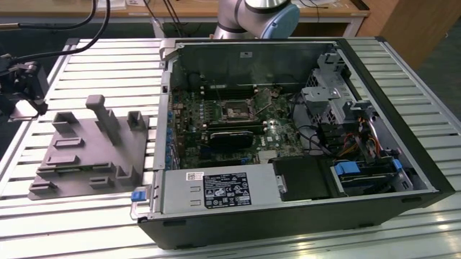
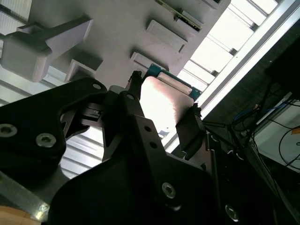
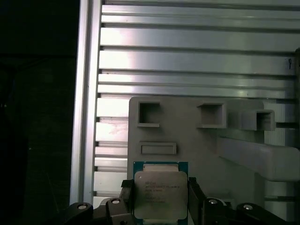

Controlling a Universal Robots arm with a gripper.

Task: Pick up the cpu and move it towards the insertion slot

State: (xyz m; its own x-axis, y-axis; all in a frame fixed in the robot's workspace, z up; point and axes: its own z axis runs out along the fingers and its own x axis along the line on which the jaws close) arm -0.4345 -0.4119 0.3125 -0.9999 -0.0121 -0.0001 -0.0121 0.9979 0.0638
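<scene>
Now: gripper (image 3: 160,184) closed partway on the cpu (image 3: 161,199), one of its fingers (image 3: 195,200) against each opposite edge; grey fixture (image 3: 201,145) lies beyond the fingertips.

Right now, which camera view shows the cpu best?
First wrist view: the cpu, gripped by the end effector, faces it squarely. Second wrist view: slanted, whitened by glare. Exterior view: too small to tell.

Slatted metal table (image 1: 108,59), wooden desk (image 1: 194,7) behind
</scene>
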